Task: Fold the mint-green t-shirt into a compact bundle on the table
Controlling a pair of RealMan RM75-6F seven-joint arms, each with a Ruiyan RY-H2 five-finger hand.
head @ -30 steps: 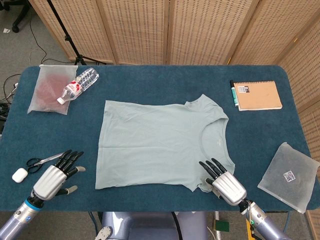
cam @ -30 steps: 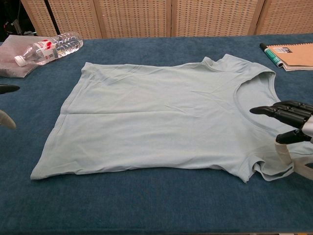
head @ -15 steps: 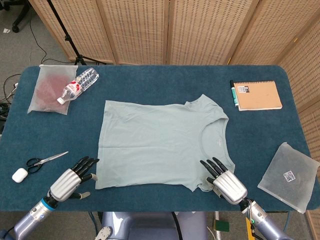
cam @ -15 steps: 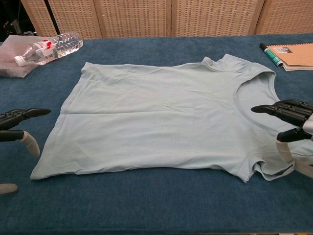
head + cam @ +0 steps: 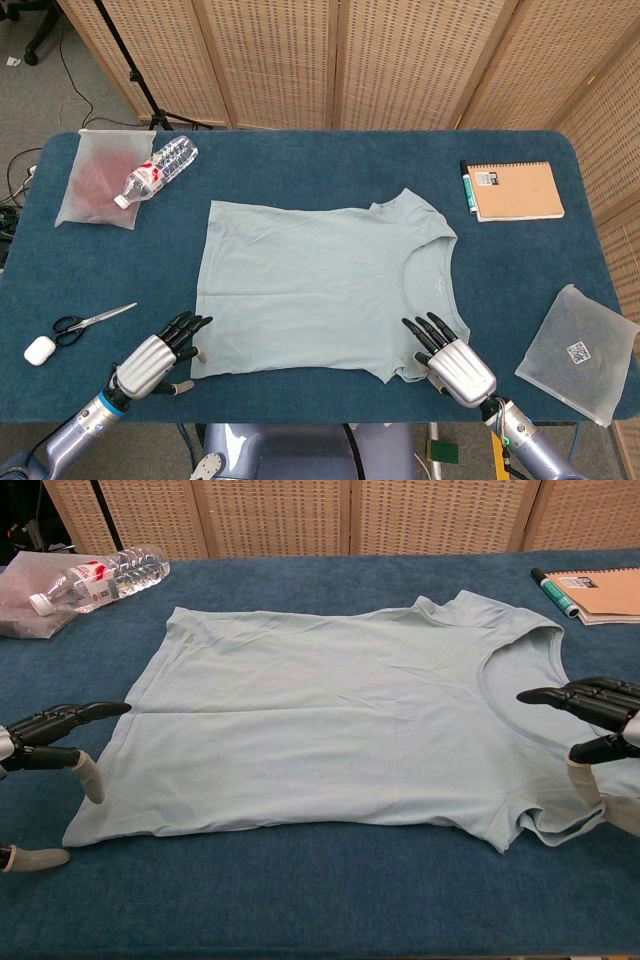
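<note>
At t-shirt [image 5: 320, 285] near corners | left hand [image 5: 152, 358] fingers spread, empty | right hand [image 5: 458, 366] fingers extended over sleeve, pinching its edge

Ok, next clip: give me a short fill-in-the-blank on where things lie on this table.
1. The t-shirt lies spread ____ on the table.
2. The left hand is at the shirt's ____ corner nearest the robot.
3. The right hand is by the near ____.
4. The marker lies beside the ____.

Missing words: flat; hem; sleeve; notebook
</note>
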